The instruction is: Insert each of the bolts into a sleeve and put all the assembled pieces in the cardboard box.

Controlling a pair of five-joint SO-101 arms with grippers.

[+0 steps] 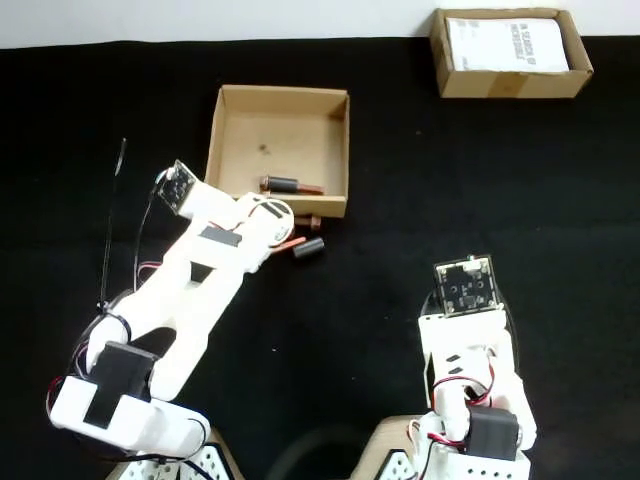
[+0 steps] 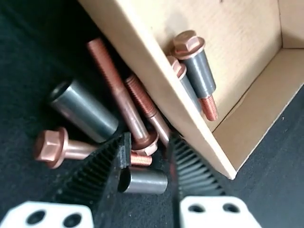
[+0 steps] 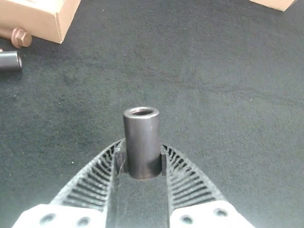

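The cardboard box (image 1: 282,93) stands at the table's back left, and an assembled bolt and sleeve (image 1: 285,185) lies inside by its front wall. In the left wrist view two assembled pieces (image 2: 194,66) lean in a corner of the box (image 2: 156,71). My left gripper (image 1: 283,222) is at the outside of that front wall. It (image 2: 149,140) is open over loose copper bolts (image 2: 123,104), with a short sleeve (image 2: 142,180) lying between its fingers. A longer sleeve (image 2: 83,111) and another bolt (image 2: 52,147) lie beside them. Near the front right, my right gripper (image 3: 141,154) is shut on an upright grey sleeve (image 3: 141,140).
A second cardboard box (image 1: 500,85) holding a printed sheet sits at the back right. A thin cable (image 1: 110,230) rises beside the left arm. Black cloth (image 1: 420,180) covers the table between the arms and the boxes.
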